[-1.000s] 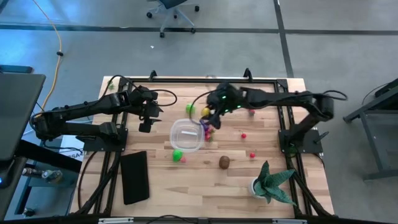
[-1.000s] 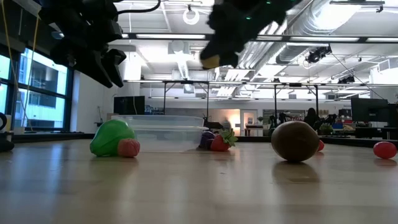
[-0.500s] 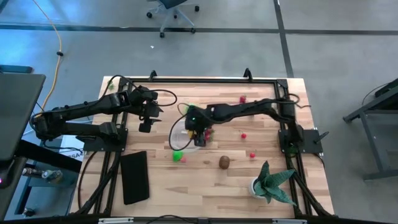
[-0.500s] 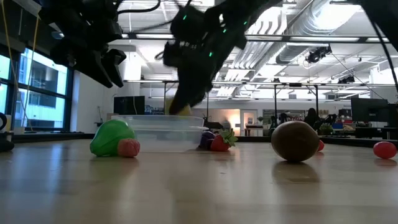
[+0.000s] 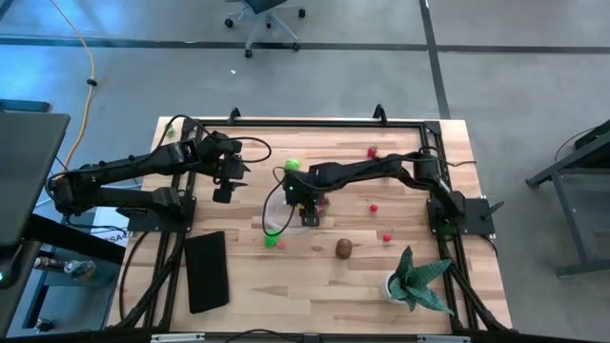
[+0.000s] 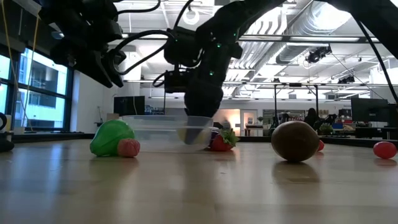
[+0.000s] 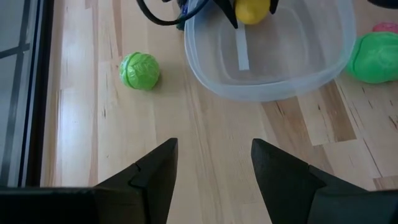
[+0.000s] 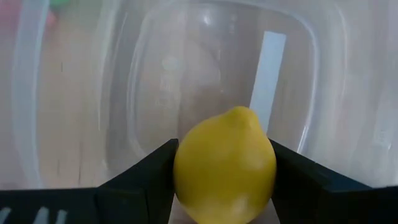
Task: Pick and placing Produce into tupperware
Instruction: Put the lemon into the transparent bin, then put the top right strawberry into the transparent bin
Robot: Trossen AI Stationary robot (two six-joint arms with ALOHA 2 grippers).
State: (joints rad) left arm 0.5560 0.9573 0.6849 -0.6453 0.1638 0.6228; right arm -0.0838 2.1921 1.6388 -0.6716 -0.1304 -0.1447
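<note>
Right now my right tool (image 8: 225, 171) is clamped on a yellow toy lemon (image 8: 225, 164), one dark finger on either side of it, and it hangs low inside the clear, squarish plastic tub with rounded corners (image 5: 276, 211). From above, my right arm reaches across the light wooden tabletop (image 5: 315, 286) and covers most of the tub. In the low view the tool sits down within the tub's walls (image 6: 149, 132), though I cannot tell if the lemon touches the floor of it.

My left tool (image 7: 212, 171) waits with its fingers spread and nothing between them, over bare wood just beside the tub. A ribbed bright green ball (image 7: 139, 70) lies on the wood near the tub's edge. On the tub's other side a larger smooth green toy vegetable (image 6: 112, 137) rests with a small pink fruit (image 6: 129, 147) touching it. A red strawberry (image 6: 220, 142) lies by the tub, and a brown kiwi (image 6: 295, 140) stands apart from it.
</note>
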